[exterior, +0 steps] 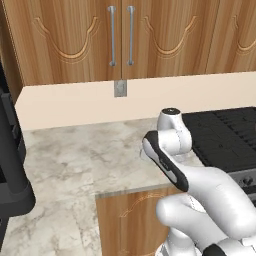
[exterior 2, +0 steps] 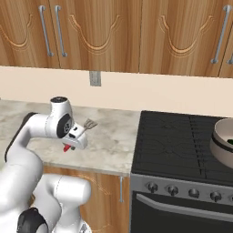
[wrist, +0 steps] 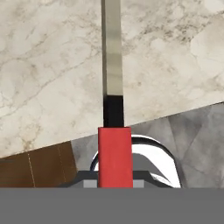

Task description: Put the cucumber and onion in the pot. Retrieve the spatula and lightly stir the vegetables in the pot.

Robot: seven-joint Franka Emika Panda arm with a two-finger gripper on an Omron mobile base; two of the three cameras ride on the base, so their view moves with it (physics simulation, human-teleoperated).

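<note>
The claw is clamped tight on the spatula by its red handle, its slotted head raised above the marble counter, well left of the pot on the stove.

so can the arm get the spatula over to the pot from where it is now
Probably yes. The gripper is shut on the spatula, held above the marble counter, and nothing stands on the stove top between it and the pot, though it is a long sideways reach.
</note>
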